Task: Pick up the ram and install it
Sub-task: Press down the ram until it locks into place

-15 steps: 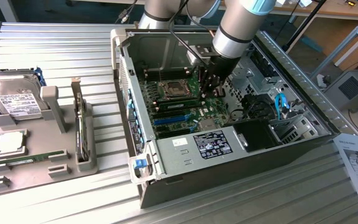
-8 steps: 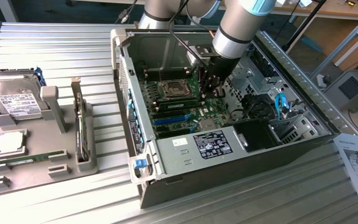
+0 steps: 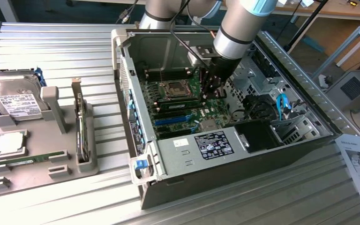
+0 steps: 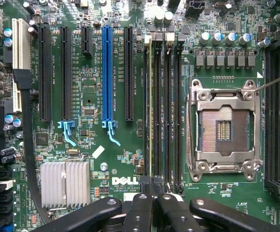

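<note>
Inside the open computer case [image 3: 230,154], the arm's gripper [image 3: 213,89] sits low over the motherboard [image 3: 186,105], just beside the empty processor socket [image 3: 175,87]. Wrist view: gripper [image 4: 152,193] fingers pressed together, tips right at the end of the bank of black memory slots [image 4: 171,111]. Ram [image 4: 151,106] stands edge-up in the slot in line with the fingertips, a thin pale-green strip running the slot's length. Whether the fingers pinch it or just touch its end, can't tell. Processor socket [image 4: 224,130] is next to the slots, metal frame around bare pins. Blue expansion slot [image 4: 107,77] and black ones lie on the far side of the ram from the socket; silver heatsink [image 4: 65,183] near the Dell logo.

Exterior view's left: grey parts tray [image 3: 42,159] on the slatted metal table [image 3: 61,51], well apart from the case. Tray holds a hard drive [image 3: 14,96], a square processor chip [image 3: 10,143], an upright card [image 3: 80,124] and another green stick [image 3: 20,161] standing on its long edge.
</note>
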You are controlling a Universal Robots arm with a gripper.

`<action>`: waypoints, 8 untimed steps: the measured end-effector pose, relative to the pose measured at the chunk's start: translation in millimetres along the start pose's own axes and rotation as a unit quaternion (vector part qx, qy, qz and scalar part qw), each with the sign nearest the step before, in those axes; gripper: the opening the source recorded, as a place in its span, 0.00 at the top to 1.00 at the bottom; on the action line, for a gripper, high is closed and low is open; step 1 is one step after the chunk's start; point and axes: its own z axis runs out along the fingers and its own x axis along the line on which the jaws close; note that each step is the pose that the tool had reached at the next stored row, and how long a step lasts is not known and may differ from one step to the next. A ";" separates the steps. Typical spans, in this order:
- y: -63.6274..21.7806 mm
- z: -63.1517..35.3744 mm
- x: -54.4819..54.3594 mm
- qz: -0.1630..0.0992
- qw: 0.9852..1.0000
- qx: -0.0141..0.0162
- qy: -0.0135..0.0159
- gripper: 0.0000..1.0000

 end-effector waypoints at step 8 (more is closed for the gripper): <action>0.0 1.1 0.0 0.000 1.000 0.000 0.000 0.89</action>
